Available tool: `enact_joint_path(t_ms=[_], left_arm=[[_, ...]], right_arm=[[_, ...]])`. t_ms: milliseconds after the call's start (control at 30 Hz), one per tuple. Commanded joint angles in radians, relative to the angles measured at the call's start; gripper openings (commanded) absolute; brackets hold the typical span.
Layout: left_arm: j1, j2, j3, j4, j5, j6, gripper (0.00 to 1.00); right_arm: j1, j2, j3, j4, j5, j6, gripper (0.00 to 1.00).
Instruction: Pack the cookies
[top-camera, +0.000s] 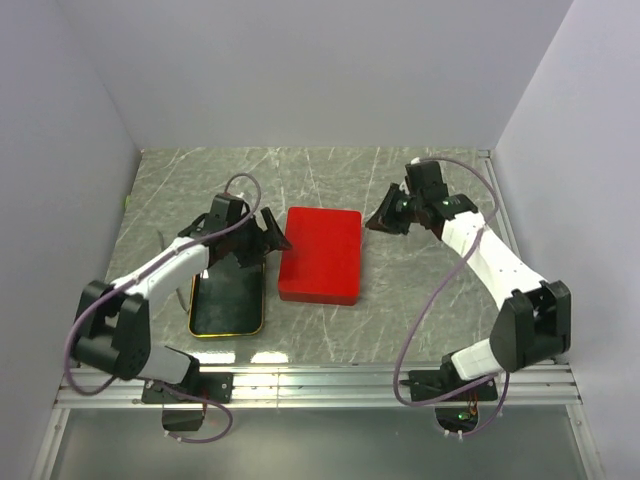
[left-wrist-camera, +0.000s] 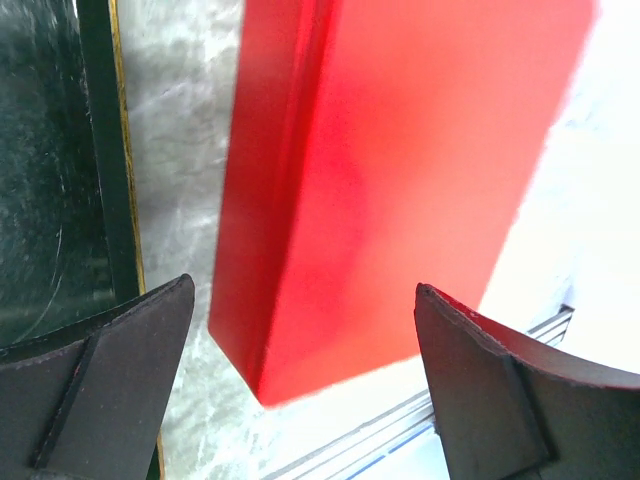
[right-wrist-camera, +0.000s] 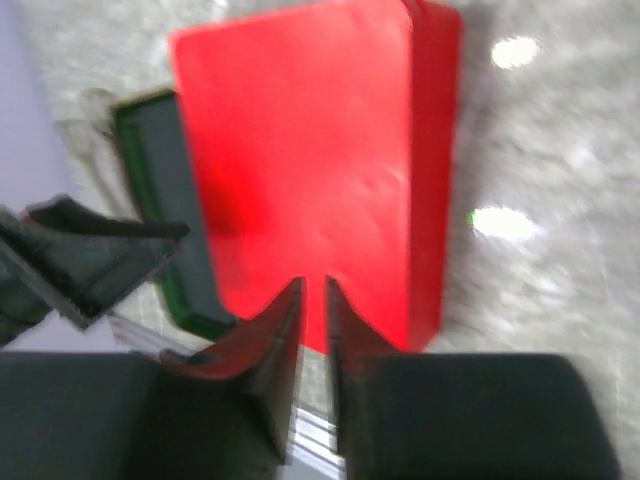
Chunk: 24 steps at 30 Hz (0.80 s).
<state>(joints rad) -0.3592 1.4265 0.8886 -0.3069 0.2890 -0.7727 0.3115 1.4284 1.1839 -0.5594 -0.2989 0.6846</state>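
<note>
You cannot see the cookies in any of the three views, so which way they point, and where they lie, cannot be told. The red box at the middle of the table is closed, and what it holds is hidden from you. Its long axis runs near to far, and it lies flat.

Just left of it lies a dark tray with a gold rim, also lying lengthwise near to far. Its far end is covered by your left arm. The floor that shows gives you only a dark sheen and a streak of glare. In the left wrist view the tray is cut off at the left edge, and in the right wrist view it is a blurred dark green shape behind the box.

Your left gripper hangs over the strip between the tray and the box, near their far ends. Its jaws stand wide apart with nothing between the fingers.

Your right gripper hovers off the box's far right corner, apart from it. Its fingers are drawn almost together, with only a thin slit between them and nothing in it. That whole view is smeared by blur.
</note>
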Motion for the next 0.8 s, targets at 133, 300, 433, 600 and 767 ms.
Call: enact_joint_path(t_ms=[133,300,433,600,767], left_arm=[[0.003,-0.195,0.026,-0.093,-0.048,-0.016,0.97],[0.003,-0.331,-0.028,-0.13,-0.047,-0.054,0.97],[0.003,-0.42,-0.059,-0.182,-0.065,-0.071,0.98],[0.003,-0.477,-0.079,-0.208,-0.091,-0.079,0.99],[0.003,-0.459,-0.03,-0.238,-0.12,-0.059,0.98]], right_arm=[[-0.049,0.246,0.169,0.159,-0.195,0.044,0.02],[-0.049,0.403,0.235,0.199,-0.233,0.079,0.0],[-0.054,0.469,0.256,0.173,-0.168,0.078,0.0],[-0.066,0.495,0.253,0.148,-0.166,0.072,0.0],[-0.074,0.46,0.281,0.136,-0.198,0.064,0.0]])
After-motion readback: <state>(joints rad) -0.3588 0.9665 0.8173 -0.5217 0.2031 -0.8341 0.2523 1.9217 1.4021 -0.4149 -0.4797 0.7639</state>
